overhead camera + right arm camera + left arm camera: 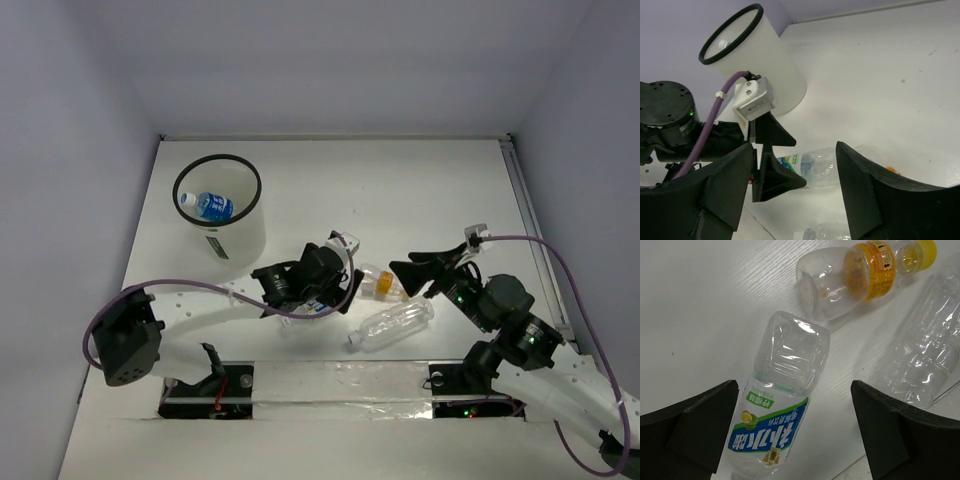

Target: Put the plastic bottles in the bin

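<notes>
A clear bottle with a blue-and-green label (782, 405) lies on the white table between the fingers of my left gripper (792, 385), which is open around it without squeezing it. In the top view the left gripper (330, 290) hangs over that bottle and hides most of it. An orange-labelled bottle (380, 283) and a clear unlabelled bottle (395, 325) lie just right of it. The white bin (218, 205) with a black rim stands at the back left and holds a blue-labelled bottle (207, 206). My right gripper (412, 272) is open and empty, above the orange-labelled bottle.
The right wrist view shows the bin (757, 65), the left gripper's fingers (772, 165) and the labelled bottle (820, 167) between my open right fingers. Grey walls enclose the table. A strip of clear film (330, 375) lies along the near edge.
</notes>
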You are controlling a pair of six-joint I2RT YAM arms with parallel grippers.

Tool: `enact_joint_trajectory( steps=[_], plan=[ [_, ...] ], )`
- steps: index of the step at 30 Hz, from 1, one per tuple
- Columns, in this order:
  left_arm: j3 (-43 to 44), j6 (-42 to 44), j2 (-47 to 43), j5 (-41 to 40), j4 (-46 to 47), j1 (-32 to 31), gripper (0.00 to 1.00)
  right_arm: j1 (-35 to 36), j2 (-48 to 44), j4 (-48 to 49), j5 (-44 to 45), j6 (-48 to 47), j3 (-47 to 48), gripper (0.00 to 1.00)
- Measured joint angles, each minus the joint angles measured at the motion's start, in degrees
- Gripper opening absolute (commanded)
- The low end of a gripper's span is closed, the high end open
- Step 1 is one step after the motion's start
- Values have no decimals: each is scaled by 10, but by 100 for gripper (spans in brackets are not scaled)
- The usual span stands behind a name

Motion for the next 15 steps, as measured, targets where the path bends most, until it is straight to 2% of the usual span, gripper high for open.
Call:
enact_joint_trajectory(
  steps=[3, 10, 15],
  plan=[
    [16, 15, 26, -5, -5, -1, 96, 0, 0, 0, -7, 0, 0, 78],
    [39, 38, 99, -10, -5, -1, 96, 0, 0, 1, -14, -1, -7, 78],
    [42, 45, 136, -20, -6, -1, 87, 0, -4, 1, -16, 0, -9, 78]
  ],
)
